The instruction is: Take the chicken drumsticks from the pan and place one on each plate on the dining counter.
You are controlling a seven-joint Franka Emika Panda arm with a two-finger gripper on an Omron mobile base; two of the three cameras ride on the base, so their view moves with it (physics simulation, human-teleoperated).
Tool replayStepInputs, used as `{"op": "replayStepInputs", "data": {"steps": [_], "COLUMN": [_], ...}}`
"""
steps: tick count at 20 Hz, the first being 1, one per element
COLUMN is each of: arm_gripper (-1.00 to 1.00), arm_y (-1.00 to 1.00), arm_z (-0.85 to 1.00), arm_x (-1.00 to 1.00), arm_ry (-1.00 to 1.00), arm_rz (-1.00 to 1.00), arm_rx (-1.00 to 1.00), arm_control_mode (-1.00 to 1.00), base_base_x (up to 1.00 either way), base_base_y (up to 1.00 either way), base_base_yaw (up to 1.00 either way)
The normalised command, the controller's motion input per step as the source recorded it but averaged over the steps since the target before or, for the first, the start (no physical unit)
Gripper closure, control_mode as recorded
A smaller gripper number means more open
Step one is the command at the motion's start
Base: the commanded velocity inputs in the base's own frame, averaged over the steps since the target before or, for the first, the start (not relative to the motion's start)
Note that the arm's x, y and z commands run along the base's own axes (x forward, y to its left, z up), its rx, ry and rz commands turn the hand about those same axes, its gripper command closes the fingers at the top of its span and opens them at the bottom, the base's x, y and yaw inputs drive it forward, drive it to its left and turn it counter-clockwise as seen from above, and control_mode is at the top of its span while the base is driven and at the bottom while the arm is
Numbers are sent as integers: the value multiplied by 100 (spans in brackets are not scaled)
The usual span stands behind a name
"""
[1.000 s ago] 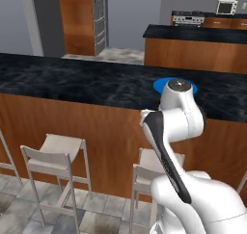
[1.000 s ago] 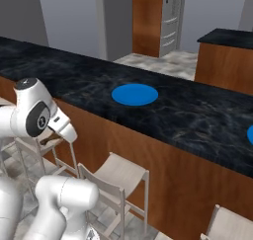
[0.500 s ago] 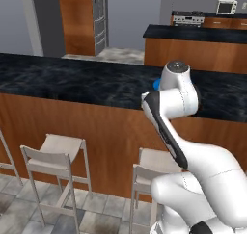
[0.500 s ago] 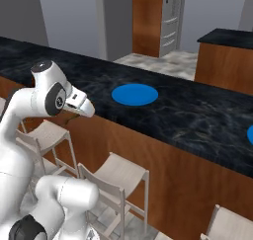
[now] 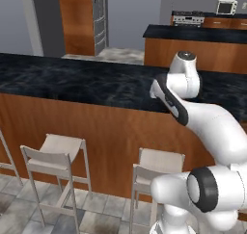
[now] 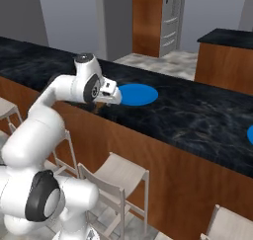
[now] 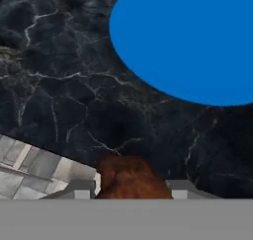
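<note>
Your gripper [image 7: 129, 188] is clamped on a drumstick [image 7: 129, 179] (orange-brown, between the fingertips), near the blue plate [image 7: 197, 41].

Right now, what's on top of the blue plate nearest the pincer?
Nothing: the visible part of the plate is bare blue, though its top and right run out of the hand view. The drumstick sits between the pincer fingers, over the dining counter.

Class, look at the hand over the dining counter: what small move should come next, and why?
Probably carry the drumstick forward over the blue plate before releasing. The hand grips it above bare black counter, short of the plate's near edge.
</note>
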Motion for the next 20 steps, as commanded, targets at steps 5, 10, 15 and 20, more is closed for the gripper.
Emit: {"op": "replayStepInputs", "data": {"steps": [5, 10, 15, 20], "arm_gripper": [100, 100, 100, 100], "arm_y": [-47, -39, -20, -20], "arm_z": [12, 3, -11, -18], "arm_x": [79, 64, 59, 53], "arm_ry": [28, 33, 7, 0], "arm_rz": [1, 0, 0, 0], "arm_rx": [0, 0, 0, 0], "arm_control_mode": [-100, -100, -100, -100], "base_base_x": [0, 0, 0, 0], "base_base_y": [0, 0, 0, 0], "base_base_yaw": [0, 0, 0, 0]}}
